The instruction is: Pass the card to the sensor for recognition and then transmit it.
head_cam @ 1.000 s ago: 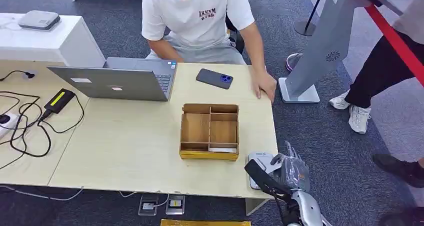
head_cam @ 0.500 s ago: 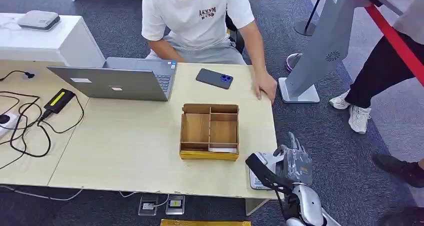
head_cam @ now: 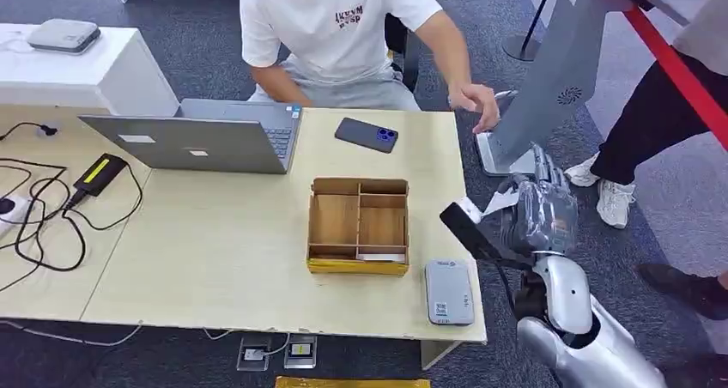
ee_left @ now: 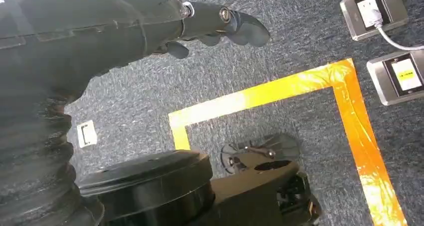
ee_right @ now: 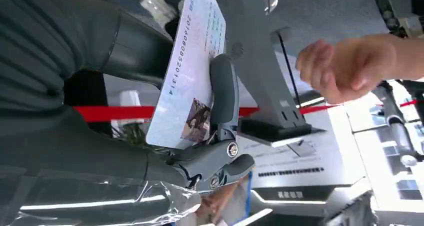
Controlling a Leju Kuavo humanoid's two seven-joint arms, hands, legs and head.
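Note:
My right hand (head_cam: 536,209) is raised beside the table's right edge and pinches a white card (head_cam: 499,203) between thumb and fingers. Up close, the card (ee_right: 187,71) shows a printed number and a small photo, with a dark finger (ee_right: 223,98) lying across it. The grey card sensor (head_cam: 449,292) lies flat on the table's front right corner, below and left of the hand. A seated person's hand (head_cam: 477,105) hovers in the air beyond the card. My left hand (ee_left: 210,28) hangs over the carpet, its fingers open with nothing in them.
A wooden compartment box (head_cam: 358,227) stands left of the sensor. Farther back lie a phone (head_cam: 367,135) and an open laptop (head_cam: 202,137). Cables (head_cam: 43,216) cover the left side. A grey kiosk stand (head_cam: 549,79) and another person's legs (head_cam: 640,139) are to the right.
My right hand lifted the card off the sensor and carried it up and back to the right. The seated person's hand rose from the table's corner into the air.

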